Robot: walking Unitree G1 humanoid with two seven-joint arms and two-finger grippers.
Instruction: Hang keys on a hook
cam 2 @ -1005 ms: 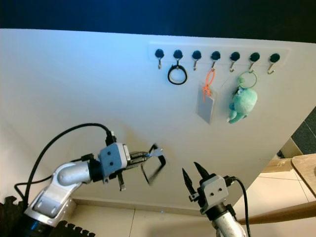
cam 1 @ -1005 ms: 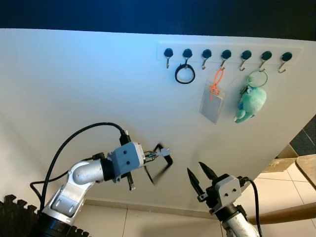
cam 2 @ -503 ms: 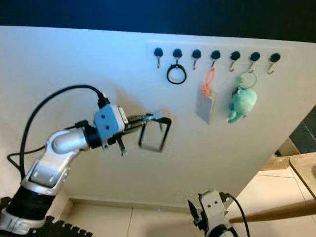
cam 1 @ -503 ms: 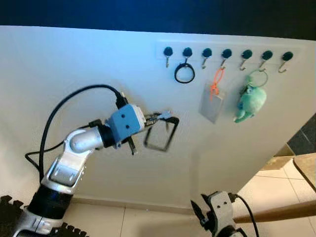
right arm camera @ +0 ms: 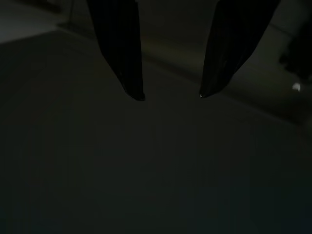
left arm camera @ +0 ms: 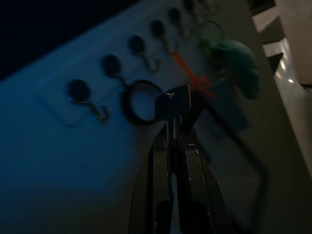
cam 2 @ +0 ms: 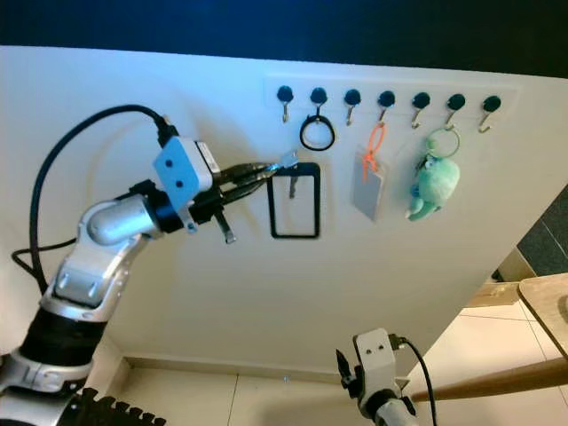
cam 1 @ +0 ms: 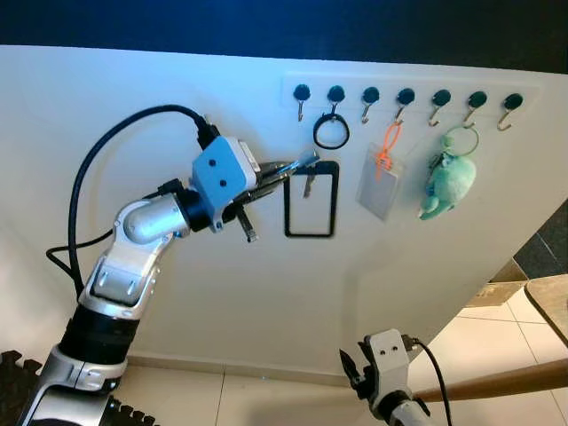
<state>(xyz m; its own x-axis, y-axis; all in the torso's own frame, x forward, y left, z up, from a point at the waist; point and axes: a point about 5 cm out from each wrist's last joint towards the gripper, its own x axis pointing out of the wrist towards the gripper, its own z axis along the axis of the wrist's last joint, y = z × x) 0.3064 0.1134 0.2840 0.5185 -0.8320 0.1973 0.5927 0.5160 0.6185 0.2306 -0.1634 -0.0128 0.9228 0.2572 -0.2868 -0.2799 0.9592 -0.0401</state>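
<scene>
The left pincer [cam 1: 297,166] is pinched shut on the keys [cam 1: 308,176], held high against the wall just below the row of hooks [cam 1: 302,98], so the black loop [cam 1: 311,200] dangles free for hooking, probably on the bare leftmost hook (its neighbour already carries a black ring [cam 1: 331,133]). The right pincer [right arm camera: 170,95], fingers apart and holding nothing, hangs idle low down.

We see a row of hooks [cam 1: 404,96] along the upper right, with a ring [cam 1: 331,133], a tag [cam 1: 380,185] and a toy [cam 1: 450,177] hanging below, left to right.
</scene>
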